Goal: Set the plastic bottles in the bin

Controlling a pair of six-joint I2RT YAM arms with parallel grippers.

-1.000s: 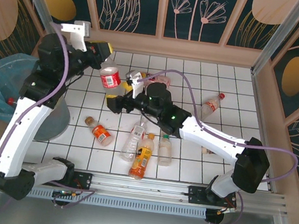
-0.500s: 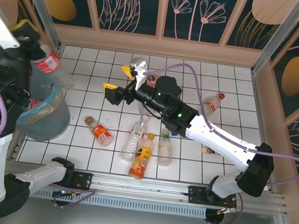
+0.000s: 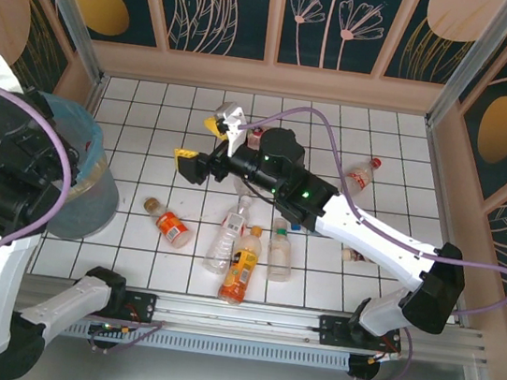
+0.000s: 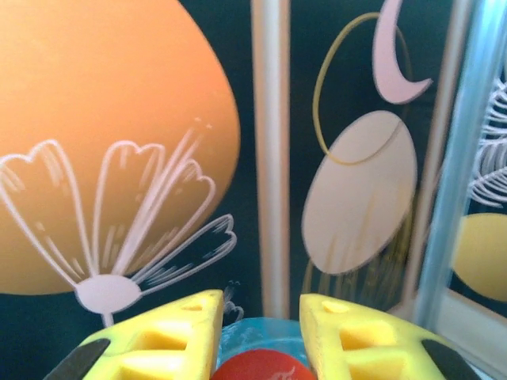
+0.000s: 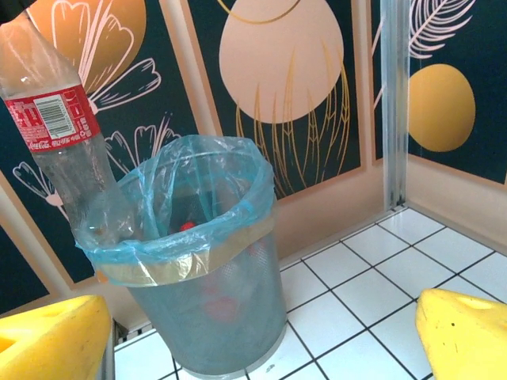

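On the white tiled counter [image 3: 130,262], nearest to the arm bases, four of the plastic bottles are seen lying. An orange-filled bottle [image 3: 241,266], a clear bottle [image 3: 226,235] and a pale-capped bottle [image 3: 279,255] are grouped just beside each other. An orange-label bottle [image 3: 171,228] is set a little apart to their left.

Further in, at the left side, the bin [image 3: 96,201] is placed, lined with a light-blue bag [image 3: 87,129]. The left arm [image 3: 9,184] is bent over it. In the right wrist view a red-label bottle [image 5: 59,134] is seen tilted at the rim of the bin. Its lower end is inside the bag and its upper end is cut off at the top left corner. In the left wrist view the yellow fingers [image 4: 170,340] of the left claw [image 4: 261,309] are drawn close together. A red rounded part fills the gap between them, so this claw is taken to be clamped on the red-label bottle.

Beyond the lying bottles, the right claw [image 3: 199,140] is held over the middle of the counter and turned toward the bin, with its fingers spread wide apart. A red-capped bottle [image 3: 359,178] is lying farther to the right, well apart from the bin. At the far side the counter is closed by patterned wall panels [image 3: 352,24].
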